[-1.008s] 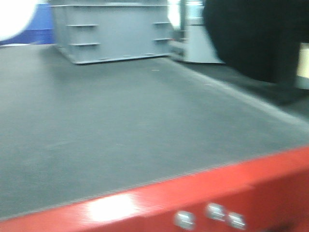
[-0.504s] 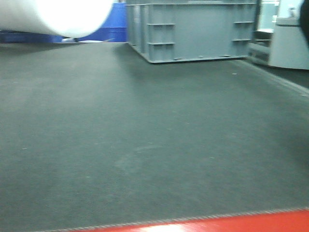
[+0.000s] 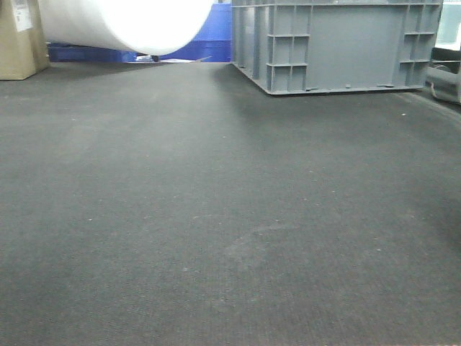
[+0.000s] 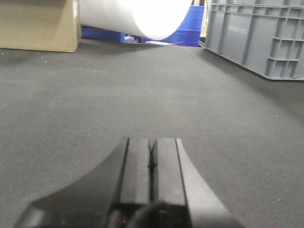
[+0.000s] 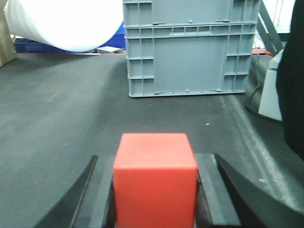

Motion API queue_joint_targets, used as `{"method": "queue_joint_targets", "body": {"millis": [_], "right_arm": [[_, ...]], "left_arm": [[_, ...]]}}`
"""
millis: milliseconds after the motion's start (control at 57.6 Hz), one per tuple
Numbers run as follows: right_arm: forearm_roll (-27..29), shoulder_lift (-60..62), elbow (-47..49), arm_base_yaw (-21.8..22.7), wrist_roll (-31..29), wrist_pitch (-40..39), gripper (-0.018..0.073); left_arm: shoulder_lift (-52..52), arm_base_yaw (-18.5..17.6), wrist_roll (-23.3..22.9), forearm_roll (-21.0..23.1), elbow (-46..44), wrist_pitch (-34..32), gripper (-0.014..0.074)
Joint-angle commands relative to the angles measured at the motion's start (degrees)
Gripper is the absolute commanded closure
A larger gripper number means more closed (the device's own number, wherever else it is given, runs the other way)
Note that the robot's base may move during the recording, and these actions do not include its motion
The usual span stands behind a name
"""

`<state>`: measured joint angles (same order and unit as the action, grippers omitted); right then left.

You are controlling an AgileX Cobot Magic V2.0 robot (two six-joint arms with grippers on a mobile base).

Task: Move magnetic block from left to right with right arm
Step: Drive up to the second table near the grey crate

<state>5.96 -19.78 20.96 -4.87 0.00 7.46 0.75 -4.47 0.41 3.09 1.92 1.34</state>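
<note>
We see only the grey crate's (image 5: 190, 57) outer walls; its inside is hidden. Before the crate, our right gripper (image 5: 155, 192) clasps the magnetic block (image 5: 154, 178). Our left gripper (image 4: 152, 159) is clenched. A white roll (image 3: 122, 21) lies left of the crate.

A dark grey textured mat (image 3: 216, 216) covers the whole surface. 1 grey crate (image 3: 338, 43) stands on it at the far right, 1 cardboard box (image 3: 18, 40) at the far left, well apart. A faint pale smudge (image 3: 252, 241) marks its middle.
</note>
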Motion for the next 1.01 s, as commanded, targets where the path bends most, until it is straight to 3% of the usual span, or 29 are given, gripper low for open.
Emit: {"method": "queue_joint_targets", "body": {"millis": [0,486,799,990], "right_arm": [[0.17,-0.39,1.75,0.05,-0.52,-5.19,0.0293],[0.17,-0.39,1.75,0.06,-0.52,-5.27,0.0293],[0.23,-0.47,1.86,0.06,-0.45,-9.34,0.0293],[0.02,-0.98,3.9,-1.99,0.0,-8.23,0.0293]], "left_arm": [[0.55,0.15,-0.41,0.15,0.49,-4.57,0.0722],[0.55,0.15,-0.41,0.15,0.49,-4.57,0.0722],[0.55,0.15,-0.41,0.15,0.49,-4.57,0.0722],[0.55,0.15,-0.41,0.15,0.49,-4.57,0.0722]]}}
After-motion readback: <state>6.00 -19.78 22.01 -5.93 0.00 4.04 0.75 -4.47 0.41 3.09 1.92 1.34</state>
